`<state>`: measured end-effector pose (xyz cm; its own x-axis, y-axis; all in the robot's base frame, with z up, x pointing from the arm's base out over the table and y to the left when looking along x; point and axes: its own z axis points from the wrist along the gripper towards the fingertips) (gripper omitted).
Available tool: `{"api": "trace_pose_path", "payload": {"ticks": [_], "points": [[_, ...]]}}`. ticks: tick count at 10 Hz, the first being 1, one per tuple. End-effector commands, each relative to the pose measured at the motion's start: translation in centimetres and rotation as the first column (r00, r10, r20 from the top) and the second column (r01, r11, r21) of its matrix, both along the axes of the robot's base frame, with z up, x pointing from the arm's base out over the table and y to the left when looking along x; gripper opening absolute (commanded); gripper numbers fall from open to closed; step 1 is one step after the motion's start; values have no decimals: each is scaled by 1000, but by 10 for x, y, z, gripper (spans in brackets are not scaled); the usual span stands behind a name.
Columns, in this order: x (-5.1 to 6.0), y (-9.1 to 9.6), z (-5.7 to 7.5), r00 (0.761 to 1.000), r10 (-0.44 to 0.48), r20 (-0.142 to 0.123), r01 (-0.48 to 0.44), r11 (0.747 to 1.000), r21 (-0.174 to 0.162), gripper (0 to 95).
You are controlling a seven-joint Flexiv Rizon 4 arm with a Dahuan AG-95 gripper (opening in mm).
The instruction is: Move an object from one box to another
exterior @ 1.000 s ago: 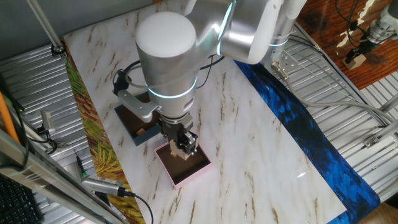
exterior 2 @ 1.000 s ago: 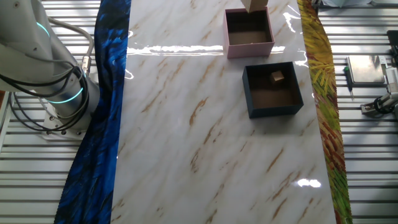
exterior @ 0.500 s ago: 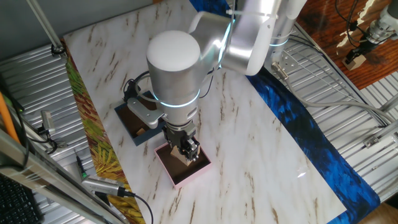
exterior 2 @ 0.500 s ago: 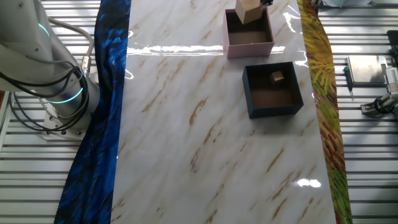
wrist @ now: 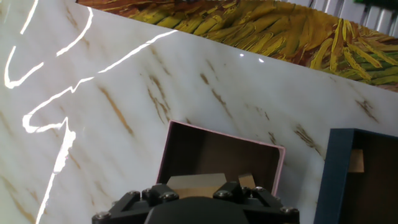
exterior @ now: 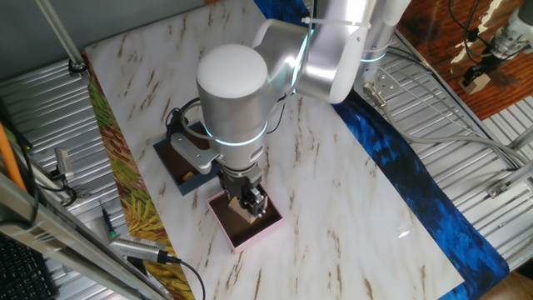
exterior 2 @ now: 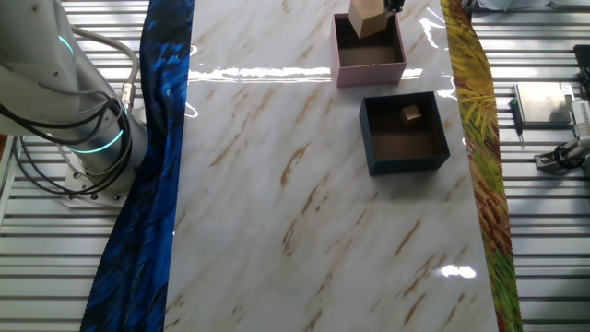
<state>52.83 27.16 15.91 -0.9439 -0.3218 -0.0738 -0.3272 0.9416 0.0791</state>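
Observation:
My gripper (exterior: 252, 206) is shut on a pale wooden block (exterior 2: 368, 17) and holds it above the pink box (exterior 2: 370, 72), tilted, over the brown floor. In the hand view the block (wrist: 195, 185) sits just ahead of the gripper body, over the pink box (wrist: 219, 132). The dark navy box (exterior 2: 405, 162) stands right beside the pink one and holds a small wooden cube (exterior 2: 411, 113). In one fixed view the arm hides most of the navy box (exterior: 171, 163) and part of the pink box (exterior: 241, 237).
A blue patterned strip (exterior 2: 152, 175) runs along one side of the marble tabletop and a yellow leafy strip (exterior 2: 479, 138) along the other. The arm's base (exterior 2: 78, 138) stands beyond the blue strip. Metal ribbed surfaces and tools (exterior: 133, 248) surround the table.
Over the last second the gripper came down with the block towards the pink box. In the last half second it has barely moved.

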Motion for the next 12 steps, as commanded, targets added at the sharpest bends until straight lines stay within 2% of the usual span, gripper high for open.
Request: {"api": "trace_pose_path", "payload": {"ticks": [1, 4, 7, 8, 9, 10, 12], "points": [[0, 0, 0, 1000, 7, -1, -7, 1000, -6, 0], [0, 0, 0, 1000, -3, -3, 3, 1000, 4, 0], [0, 0, 0, 999, 11, -30, -11, 1000, 1, 0], [0, 0, 0, 999, 32, -38, -33, 999, -11, 0], [0, 0, 0, 999, 32, -23, -32, 999, -5, 0], [0, 0, 0, 999, 25, -36, -25, 1000, -1, 0], [0, 0, 0, 999, 20, -34, -20, 1000, 4, 0]]}}
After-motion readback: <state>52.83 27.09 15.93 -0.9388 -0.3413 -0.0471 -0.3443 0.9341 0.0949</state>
